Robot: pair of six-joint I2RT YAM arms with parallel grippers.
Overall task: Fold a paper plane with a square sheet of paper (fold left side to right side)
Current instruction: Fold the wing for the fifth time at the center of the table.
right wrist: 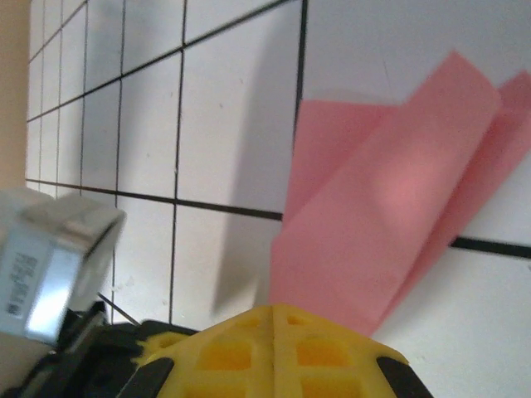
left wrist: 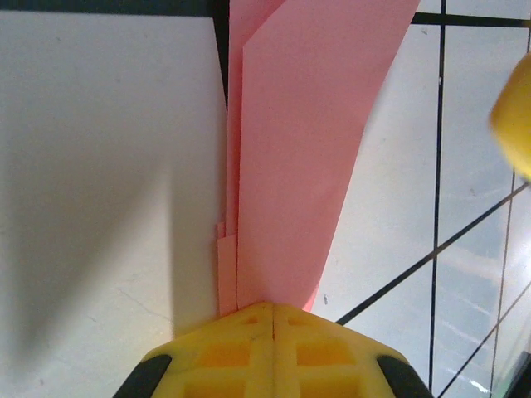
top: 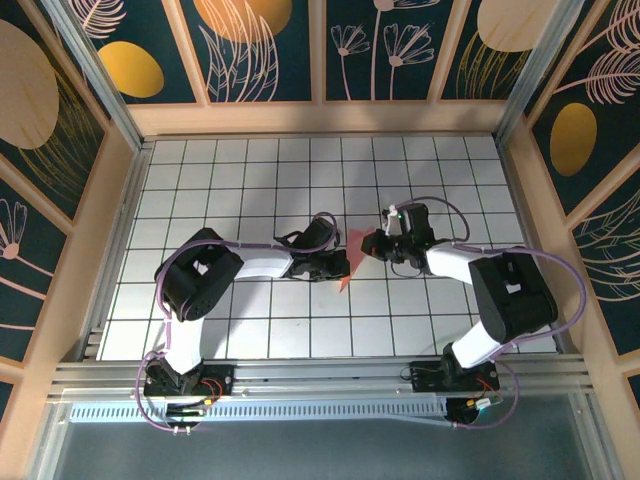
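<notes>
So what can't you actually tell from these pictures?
- Both wrist views: whether the shut left end effector and right end effector pinch the pink paper or only press it; their own fingers hide the contact.
- Top view: the paper is mostly covered by both end effectors, so its folds are unreadable.
- Left wrist: top edge cuts off the paper; a yellow blur at right is unidentifiable.
- Right wrist: right edge cuts off the paper.

You're in a robot lab cell: white gridded tabletop [top: 250, 330] beneath the left gripper [top: 344, 265] and right gripper [top: 367, 244], flower-printed wall panels [top: 265, 45] beyond them, an aluminium rail [top: 320, 372] along the near edge.
</notes>
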